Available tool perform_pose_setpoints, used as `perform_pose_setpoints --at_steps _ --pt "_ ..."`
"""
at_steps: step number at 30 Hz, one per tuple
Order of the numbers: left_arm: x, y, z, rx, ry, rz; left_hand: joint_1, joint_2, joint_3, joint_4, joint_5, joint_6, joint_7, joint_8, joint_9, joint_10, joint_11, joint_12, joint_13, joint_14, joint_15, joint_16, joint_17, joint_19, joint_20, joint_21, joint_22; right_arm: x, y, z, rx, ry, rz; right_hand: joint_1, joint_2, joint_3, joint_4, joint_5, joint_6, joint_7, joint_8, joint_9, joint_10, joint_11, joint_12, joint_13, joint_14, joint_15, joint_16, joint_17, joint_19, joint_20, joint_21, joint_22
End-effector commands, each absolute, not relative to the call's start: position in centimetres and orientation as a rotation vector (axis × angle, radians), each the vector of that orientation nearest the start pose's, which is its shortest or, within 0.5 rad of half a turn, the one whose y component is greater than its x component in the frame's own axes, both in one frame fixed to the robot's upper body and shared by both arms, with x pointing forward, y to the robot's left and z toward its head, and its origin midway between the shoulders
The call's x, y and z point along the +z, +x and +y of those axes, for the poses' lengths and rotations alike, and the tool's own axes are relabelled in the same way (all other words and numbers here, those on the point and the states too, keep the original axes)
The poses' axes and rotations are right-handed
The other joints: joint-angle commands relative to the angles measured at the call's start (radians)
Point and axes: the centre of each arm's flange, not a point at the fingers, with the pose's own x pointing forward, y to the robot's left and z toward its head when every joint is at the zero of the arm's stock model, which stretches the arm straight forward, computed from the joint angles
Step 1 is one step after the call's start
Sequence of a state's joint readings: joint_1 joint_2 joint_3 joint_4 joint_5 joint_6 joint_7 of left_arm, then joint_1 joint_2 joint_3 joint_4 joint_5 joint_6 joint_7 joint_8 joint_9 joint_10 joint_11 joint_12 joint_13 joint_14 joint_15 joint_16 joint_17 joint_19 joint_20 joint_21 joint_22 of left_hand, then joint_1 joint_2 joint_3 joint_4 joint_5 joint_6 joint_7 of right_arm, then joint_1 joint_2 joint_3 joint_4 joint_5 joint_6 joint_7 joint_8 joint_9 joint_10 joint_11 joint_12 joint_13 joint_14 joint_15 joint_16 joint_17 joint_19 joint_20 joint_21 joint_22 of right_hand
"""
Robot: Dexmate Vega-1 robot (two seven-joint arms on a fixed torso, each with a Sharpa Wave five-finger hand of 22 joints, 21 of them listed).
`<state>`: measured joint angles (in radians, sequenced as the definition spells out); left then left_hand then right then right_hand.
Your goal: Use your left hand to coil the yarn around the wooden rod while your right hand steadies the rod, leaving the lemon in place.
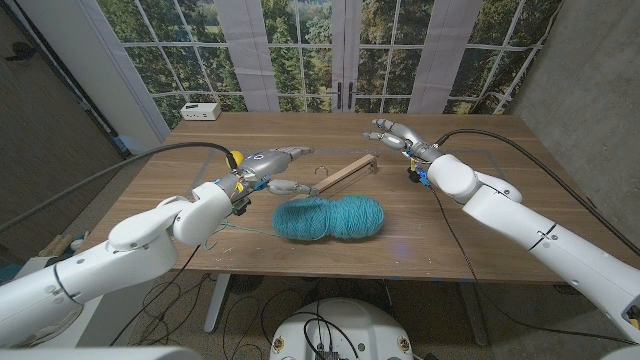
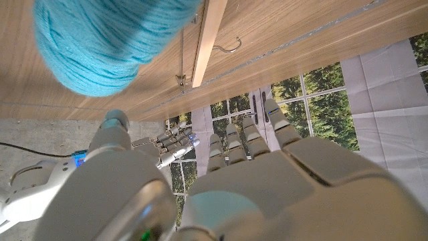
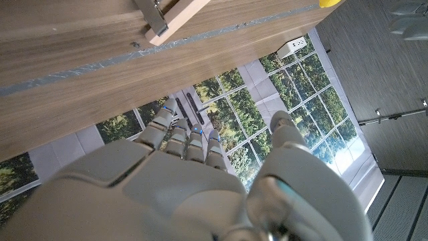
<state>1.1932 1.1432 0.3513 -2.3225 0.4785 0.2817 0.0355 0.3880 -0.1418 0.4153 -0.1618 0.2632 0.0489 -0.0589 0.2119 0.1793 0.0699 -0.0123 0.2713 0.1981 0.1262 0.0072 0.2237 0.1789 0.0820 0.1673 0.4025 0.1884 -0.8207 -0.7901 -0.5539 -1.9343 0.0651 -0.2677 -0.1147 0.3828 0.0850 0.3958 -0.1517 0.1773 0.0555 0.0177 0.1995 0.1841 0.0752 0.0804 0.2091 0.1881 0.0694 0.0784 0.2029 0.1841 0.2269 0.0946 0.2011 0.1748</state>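
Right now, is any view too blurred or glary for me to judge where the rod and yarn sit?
Head view: evenly lit and sharp, wooden rod and teal yarn both clear, only a faint sheen on the table. Left wrist view: the yarn is close and soft, the left hand blurry. Right wrist view: the right hand is out of focus, the rod's end fairly crisp.

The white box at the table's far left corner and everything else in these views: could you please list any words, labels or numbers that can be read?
None can be read.
White box: dark marks on its front, too small to make out.
Yarn, wooden rod, left hand and right hand: no lettering visible.
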Motion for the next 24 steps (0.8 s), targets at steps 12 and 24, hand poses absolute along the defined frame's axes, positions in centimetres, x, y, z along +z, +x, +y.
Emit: perform_pose_setpoints --at_steps 12,24 --pt "-2.5 46.3 19.4 -0.167 1.604 -0.660 0.072 -0.030 -0.017 -0.015 0.030 0.002 0.006 -0.002 0.005 0.011 0.009 -0.005 0.005 0.019 -0.005 -0.008 0.004 0.070 -0.019 0.013 -0.002 3.7 56.1 -17.9 0.196 -0.844 -0.626 -0.017 -0.012 -0.016 0.008 -0.004 0.003 -0.001 -0.002 0.002 0.009 -0.001 -0.006 0.006 0.002 -0.008 -0.001 0.007 0.000 -0.005 -0.004 0.002" --pt "-3.8 47.0 18.4 -0.203 1.588 -0.661 0.126 -0.048 -0.048 -0.017 0.066 0.040 0.015 0.007 0.005 0.039 0.005 -0.003 0.006 0.036 -0.022 -0.010 0.003 0.104 -0.032 0.010 -0.006 3.8 55.7 -17.7 0.210 -0.845 -0.639 -0.027 -0.019 -0.025 0.012 -0.004 0.003 0.000 -0.003 0.002 0.009 0.001 -0.007 0.007 0.003 -0.006 0.000 0.008 -0.002 -0.004 -0.004 0.002"
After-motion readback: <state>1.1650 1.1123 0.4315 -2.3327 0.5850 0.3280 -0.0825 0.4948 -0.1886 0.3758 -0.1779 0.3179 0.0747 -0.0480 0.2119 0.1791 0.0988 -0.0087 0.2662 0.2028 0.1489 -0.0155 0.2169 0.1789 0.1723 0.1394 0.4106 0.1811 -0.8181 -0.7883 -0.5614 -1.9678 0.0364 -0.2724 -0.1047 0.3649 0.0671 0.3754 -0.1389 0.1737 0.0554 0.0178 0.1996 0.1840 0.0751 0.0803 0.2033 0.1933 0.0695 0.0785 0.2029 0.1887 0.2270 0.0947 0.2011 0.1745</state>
